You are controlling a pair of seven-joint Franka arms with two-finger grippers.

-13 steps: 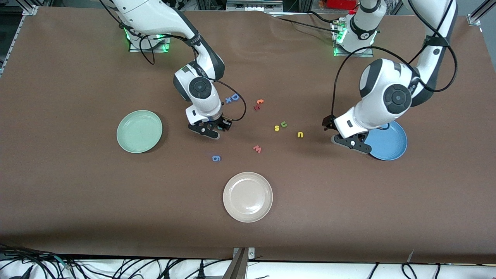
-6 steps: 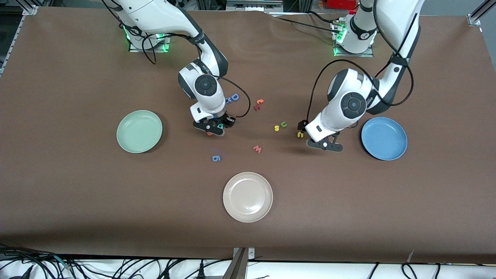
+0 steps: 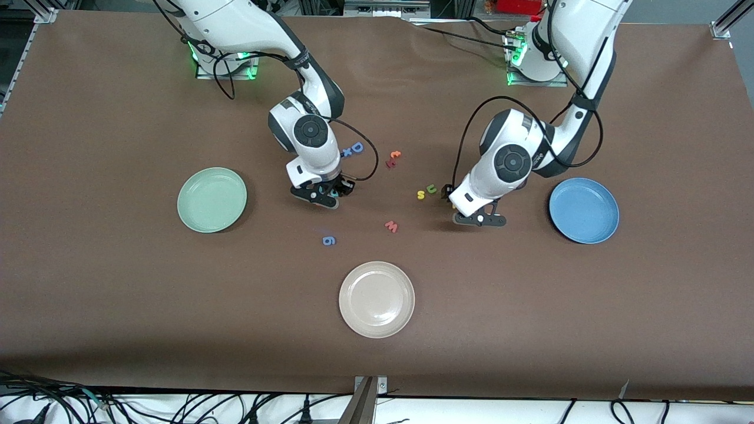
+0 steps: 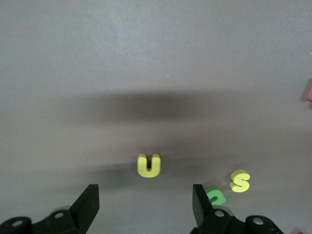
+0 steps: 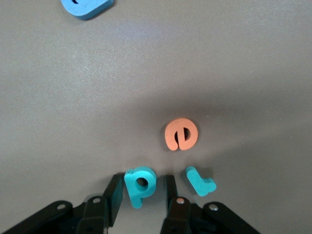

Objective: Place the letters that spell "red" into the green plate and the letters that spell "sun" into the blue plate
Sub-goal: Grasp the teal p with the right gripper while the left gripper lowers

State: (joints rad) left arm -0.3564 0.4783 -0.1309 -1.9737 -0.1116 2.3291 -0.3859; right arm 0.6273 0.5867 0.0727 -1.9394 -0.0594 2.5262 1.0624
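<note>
The teal "d" (image 5: 140,184) lies on the table (image 3: 118,294) between the right gripper's (image 3: 323,197) narrowly parted jaws, not yet clamped, with the orange "e" (image 5: 181,134) and teal "r" (image 5: 200,181) beside it. The green plate (image 3: 212,199) sits at its nine o'clock. The left gripper's (image 4: 145,190) jaws gape well above the yellow "n" (image 4: 148,165), with the blue plate (image 3: 584,210) at its three o'clock.

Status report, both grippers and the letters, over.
Right gripper straddling teal d, not clamped; orange e and teal r beside. Left gripper open over yellow n. Green plate, blue plate hold no letters.
</note>
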